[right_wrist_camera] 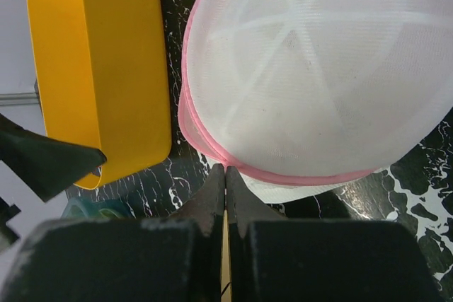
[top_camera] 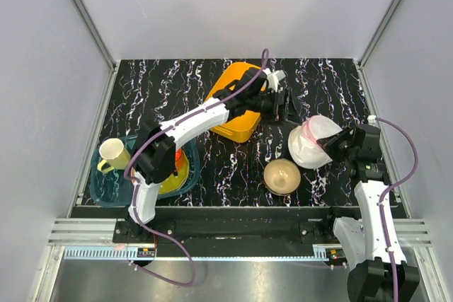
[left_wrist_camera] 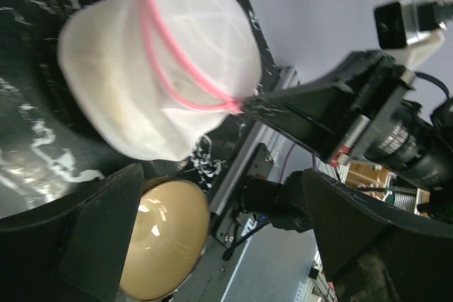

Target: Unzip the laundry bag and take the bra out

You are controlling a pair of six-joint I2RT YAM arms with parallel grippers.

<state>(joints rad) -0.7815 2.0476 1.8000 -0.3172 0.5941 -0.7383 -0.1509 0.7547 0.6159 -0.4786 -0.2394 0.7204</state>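
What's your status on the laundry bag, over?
Left tool open, hovering beside the laundry bag. Right tool shut on its pink rim. Nothing pulled out of it. Tan bowl close by, not blocking.

We see an orange basket (top_camera: 241,131) and tan bowl (top_camera: 281,175) on the surface (top_camera: 156,90). A cream mug (top_camera: 113,152) sits in a teal tub (top_camera: 106,187).

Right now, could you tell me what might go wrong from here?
The right jaws pinch only the thin pink trim of the laundry bag, so it may slip free under a pull. The left jaws stand open, so nothing braces it. The tan bowl sits close beside the bag and might get knocked.
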